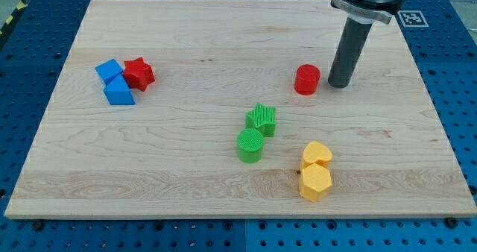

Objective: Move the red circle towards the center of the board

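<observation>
The red circle (306, 80) stands on the wooden board (186, 28), right of the board's middle and in its upper half. My tip (337, 85) rests on the board just to the right of the red circle, with a small gap between them. The dark rod rises from the tip to the view's top right.
A green star (261, 119) and a green circle (250, 145) sit below and left of the red circle. A yellow heart (316, 154) and a yellow hexagon (315, 183) lie at lower right. A red star (139, 74) and two blue blocks (114, 81) sit at the left.
</observation>
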`<state>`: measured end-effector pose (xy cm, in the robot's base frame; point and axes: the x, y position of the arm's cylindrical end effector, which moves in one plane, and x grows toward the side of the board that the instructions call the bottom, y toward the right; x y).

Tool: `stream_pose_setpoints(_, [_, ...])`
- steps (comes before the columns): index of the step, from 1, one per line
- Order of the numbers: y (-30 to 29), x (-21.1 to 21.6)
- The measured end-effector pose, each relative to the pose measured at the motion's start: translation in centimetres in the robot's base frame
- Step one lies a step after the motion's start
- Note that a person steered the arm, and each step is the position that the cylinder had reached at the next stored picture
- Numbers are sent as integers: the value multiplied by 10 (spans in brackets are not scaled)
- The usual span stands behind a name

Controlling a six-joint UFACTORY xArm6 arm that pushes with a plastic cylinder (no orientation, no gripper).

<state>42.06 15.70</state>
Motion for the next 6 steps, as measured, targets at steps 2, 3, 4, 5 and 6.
stream_pose_setpoints(2, [-3, 9])
stream_pose_setpoints(3, [-26, -6])
stream_pose_setpoints(4, [-47, -12])
stream_pose_setpoints(5, [-64, -15])
stream_pose_setpoints(6, [-70, -17])
